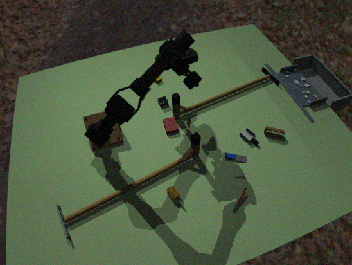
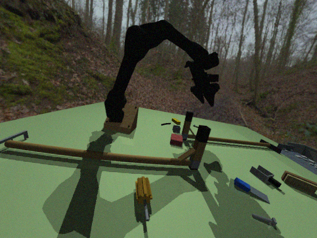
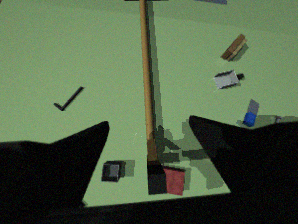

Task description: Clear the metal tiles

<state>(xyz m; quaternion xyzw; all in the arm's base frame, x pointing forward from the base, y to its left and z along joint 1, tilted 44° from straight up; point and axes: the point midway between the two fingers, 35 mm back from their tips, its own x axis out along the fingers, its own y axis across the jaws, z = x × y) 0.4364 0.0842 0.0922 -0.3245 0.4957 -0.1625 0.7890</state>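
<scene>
A long scraper lies on the table, its wide dark head at the near edge of the steel bench plate and its upright grip at the near end. Several small metal tiles lie scattered on the plate. The grey catch box is at the plate's far end. My gripper is open and empty, pointing down, high above the table near the grip. In the wrist view the handle runs between its fingers, below them. Whether the box holds tiles is unclear.
A second long-handled tool with its own upright grip lies nearer the camera. A red block and a dark box flank the scraper's grip. A brush, blue-handled blade and yellow screwdriver lie around.
</scene>
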